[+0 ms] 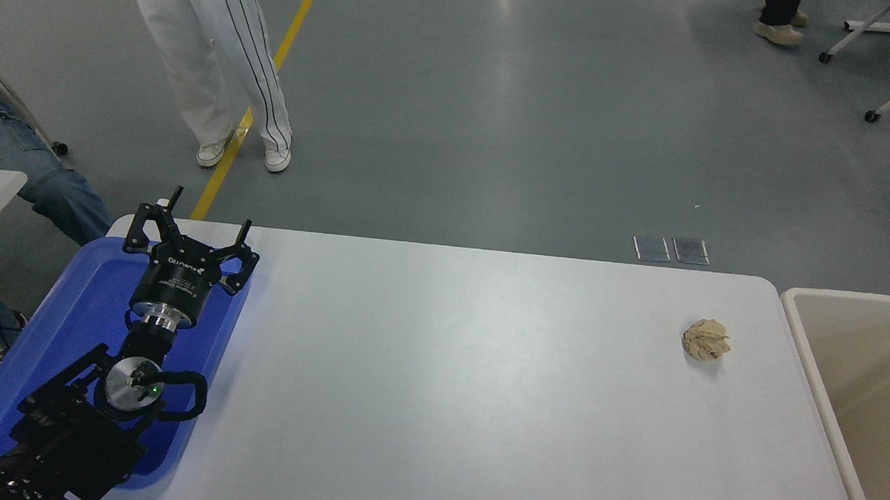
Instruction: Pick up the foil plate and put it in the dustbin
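Jaws spread on left gripper [208,218] over blue tray [68,322]; dustbin [800,314] at table's [446,372] right edge.

You see the left hand [204,216] open over the blue tray [68,322], and a paper ball [705,340] near the dustbin [806,341].

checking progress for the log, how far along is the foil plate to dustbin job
No foil plate shows on the table or in the visible part of the dustbin, so done or not started cannot be told. Nothing is in hand: the left gripper sits open over the blue tray, the right arm is out of view. Only a paper ball remains.
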Motion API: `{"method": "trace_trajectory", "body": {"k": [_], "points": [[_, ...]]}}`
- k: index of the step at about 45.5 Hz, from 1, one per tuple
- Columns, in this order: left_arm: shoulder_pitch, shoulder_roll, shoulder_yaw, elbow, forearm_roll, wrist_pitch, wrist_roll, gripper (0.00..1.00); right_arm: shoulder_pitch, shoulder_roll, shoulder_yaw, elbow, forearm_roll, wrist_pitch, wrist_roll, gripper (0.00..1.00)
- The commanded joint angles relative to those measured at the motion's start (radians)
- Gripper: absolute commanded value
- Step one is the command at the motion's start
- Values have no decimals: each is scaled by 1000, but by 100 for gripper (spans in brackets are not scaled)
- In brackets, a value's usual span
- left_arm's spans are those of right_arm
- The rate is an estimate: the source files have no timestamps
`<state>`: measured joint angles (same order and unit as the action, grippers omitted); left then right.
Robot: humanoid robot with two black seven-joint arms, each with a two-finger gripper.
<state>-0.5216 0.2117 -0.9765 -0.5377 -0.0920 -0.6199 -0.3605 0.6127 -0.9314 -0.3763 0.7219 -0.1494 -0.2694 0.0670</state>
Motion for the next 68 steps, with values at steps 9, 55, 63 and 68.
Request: {"method": "trace_trajectory", "body": {"k": [9, 55, 63, 68], "points": [[0, 0, -1, -1, 0, 2, 0, 100, 260, -130, -203, 326, -119, 120, -1, 100], [0, 0, -1, -1, 0, 0, 0, 100, 1344, 201, -1103, 343, -191, 1055, -6, 100], [0, 0, -1, -1, 0, 0, 0, 100, 1470, 269, -1098, 376, -303, 1055, -7, 100], [0, 0, -1, -1, 0, 0, 0, 100, 1515, 315, -1089, 396, -315, 1055, -7, 100]]}}
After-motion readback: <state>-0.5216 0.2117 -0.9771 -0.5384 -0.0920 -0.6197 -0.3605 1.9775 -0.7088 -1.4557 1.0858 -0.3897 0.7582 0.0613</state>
